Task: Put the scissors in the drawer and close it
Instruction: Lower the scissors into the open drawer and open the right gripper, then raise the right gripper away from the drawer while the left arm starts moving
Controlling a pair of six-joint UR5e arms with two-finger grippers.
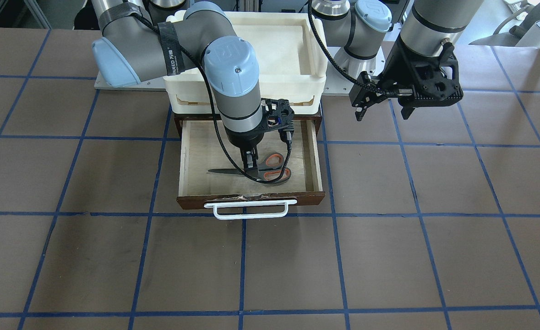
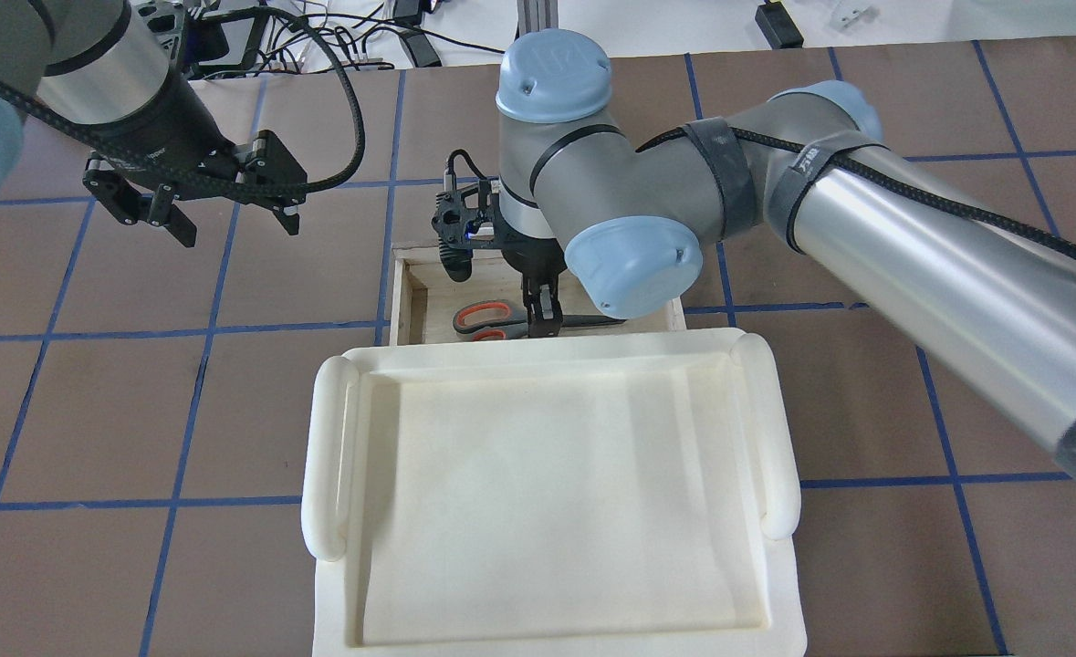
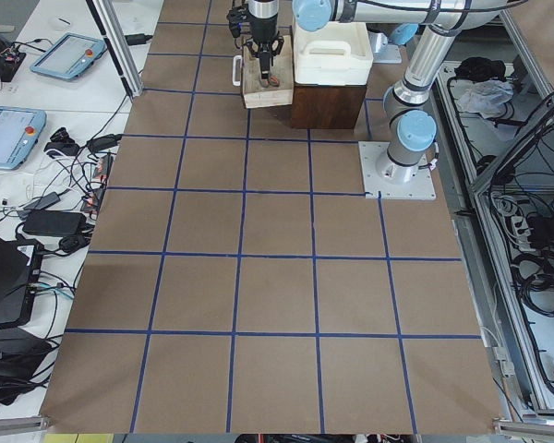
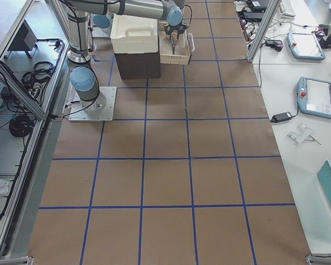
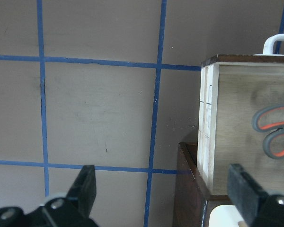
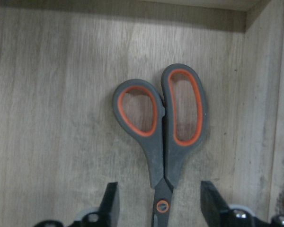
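Scissors [image 6: 161, 161] lie in the open drawer [image 1: 201, 156] — right gripper [image 6: 159, 203] spread astride them, left gripper [image 5: 162, 177] spread near the counter's [image 1: 389, 256] robot-side edge.

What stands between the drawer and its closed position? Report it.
The right end effector reaches down into the open drawer, straddling the scissors lying inside; it must lift out first. Nothing else visible blocks the slide.

Matt pale plywood drawer [image 1: 196, 178] floor
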